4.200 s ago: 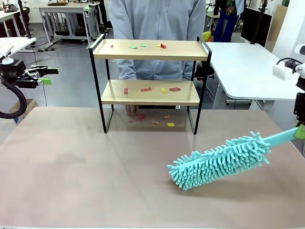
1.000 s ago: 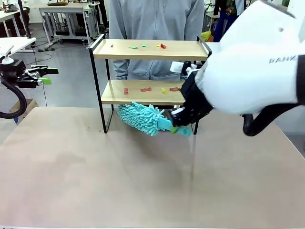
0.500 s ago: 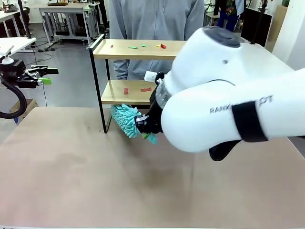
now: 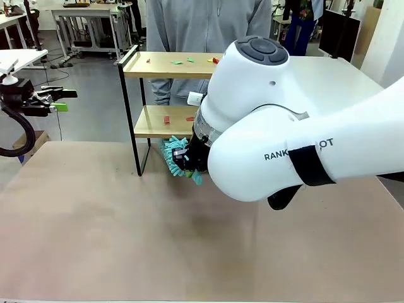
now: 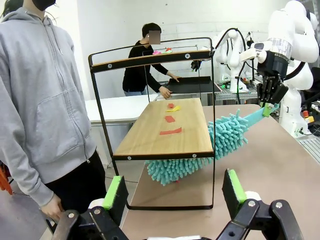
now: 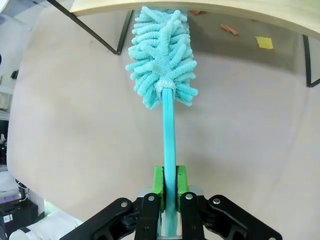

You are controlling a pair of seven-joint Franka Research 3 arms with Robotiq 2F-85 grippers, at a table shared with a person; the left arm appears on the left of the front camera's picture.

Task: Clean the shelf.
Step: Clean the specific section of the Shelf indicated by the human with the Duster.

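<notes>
Front view: the shelf (image 4: 163,65) stands at the table's (image 4: 95,221) far edge, left of its middle, with a person (image 4: 202,25) in a grey hoodie right behind it. The right arm (image 4: 284,139) reaches across the middle and hides the shelf's right half. The right gripper (image 4: 187,165) sits low at the shelf's front, clamped on the handle of a teal duster (image 4: 172,151). The duster's fluffy head lies under the lower board; whether it touches the tabletop I cannot tell. Small coloured scraps (image 4: 166,118) lie on both boards. The left gripper (image 4: 55,101) hangs beyond the table's left edge, well apart from the shelf, fingers spread wide and holding nothing.

Left wrist view: the left gripper's green pads (image 5: 115,192) stand far apart at the bottom edge, with nothing between them. The shelf is seen end-on. The duster head lies just beneath the lower board and sticks out past its right-hand edge, and the handle slants up to the right gripper. Red and yellow scraps lie along the lower board. The person stands at the picture's left, one hand (image 5: 52,212) low.

Right wrist view: the green pads pinch the handle from both sides. The head reaches under the lower board's front edge. A few scraps lie on the tabletop under the shelf, beside the head and apart from it.
</notes>
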